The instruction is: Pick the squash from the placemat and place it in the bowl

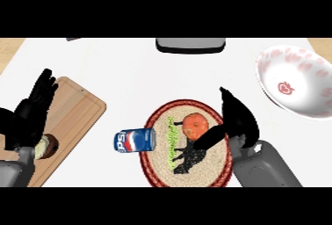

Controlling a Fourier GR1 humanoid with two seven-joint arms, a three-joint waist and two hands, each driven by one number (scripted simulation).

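Your right hand (235,119) comes up from the bottom right on its grey arm. Its fingers point up and stay straight. Its thumb sticks out to the left and touches the squash (194,125). It is not holding it. Your left hand (32,110) is at the left edge, open, fingers up, resting above its grey arm.

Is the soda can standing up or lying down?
Lying down. The soda can shows its blue side and logo, resting at the placemat's left edge.
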